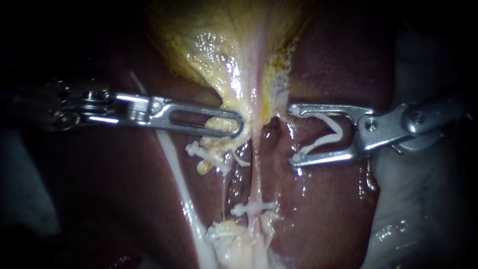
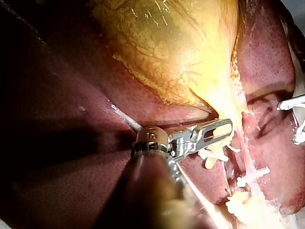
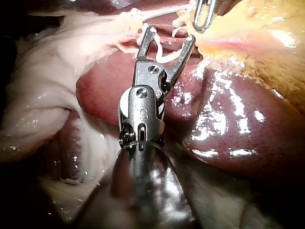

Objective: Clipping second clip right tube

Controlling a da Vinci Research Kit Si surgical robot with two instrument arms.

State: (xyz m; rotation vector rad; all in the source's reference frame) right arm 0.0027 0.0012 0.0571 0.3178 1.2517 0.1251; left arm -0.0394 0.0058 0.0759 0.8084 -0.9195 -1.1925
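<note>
Left instrument (image 1: 234, 124): our jaws clamp the gallbladder (image 1: 219, 55) at its neck.
Right instrument (image 1: 295, 135): our jaws stand wide, holding a white loaded clip (image 1: 323, 142) from both sides.
Right tube (image 1: 256, 172): just beside those jaws, untouched; one fixed clip (image 1: 254, 206) sits lower down.

Your left instrument (image 1: 238, 125) and right instrument (image 1: 292, 135): smooth polished metal, bright glare. The white clip (image 1: 338, 131) seated in your right jaws looks like matt plastic. The liver (image 1: 338, 60), right of frame: dark red, wet, glossy. The gallbladder (image 1: 214, 45), top centre: yellow, slick, finely wrinkled.
</note>
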